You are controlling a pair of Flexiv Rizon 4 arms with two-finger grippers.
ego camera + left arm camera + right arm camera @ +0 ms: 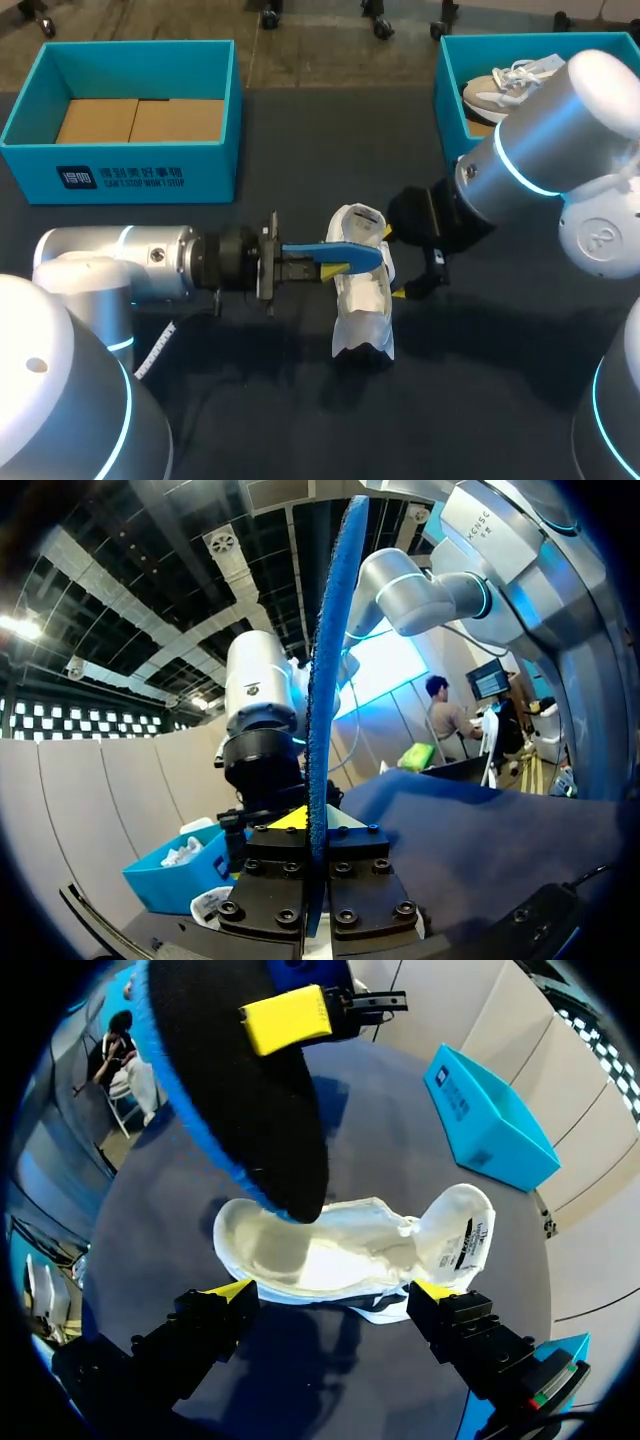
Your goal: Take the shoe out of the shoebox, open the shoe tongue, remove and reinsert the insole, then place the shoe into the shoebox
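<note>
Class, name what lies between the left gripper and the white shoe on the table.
The blue insole: held in the left gripper, it stretches out over the shoe. The head view shows it.

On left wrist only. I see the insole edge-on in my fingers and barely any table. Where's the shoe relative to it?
Observer: Directly below. The head view shows the shoe lying on the table with the insole held across it.
Operator: Tongue pulled open?
Observer: Yes. In the right wrist view the tongue is folded back and the inside is exposed.
Operator: What's the right arm doing?
Observer: The right gripper is open alongside the shoe, with one yellow tip toward each end. It is not clamping the shoe.
</note>
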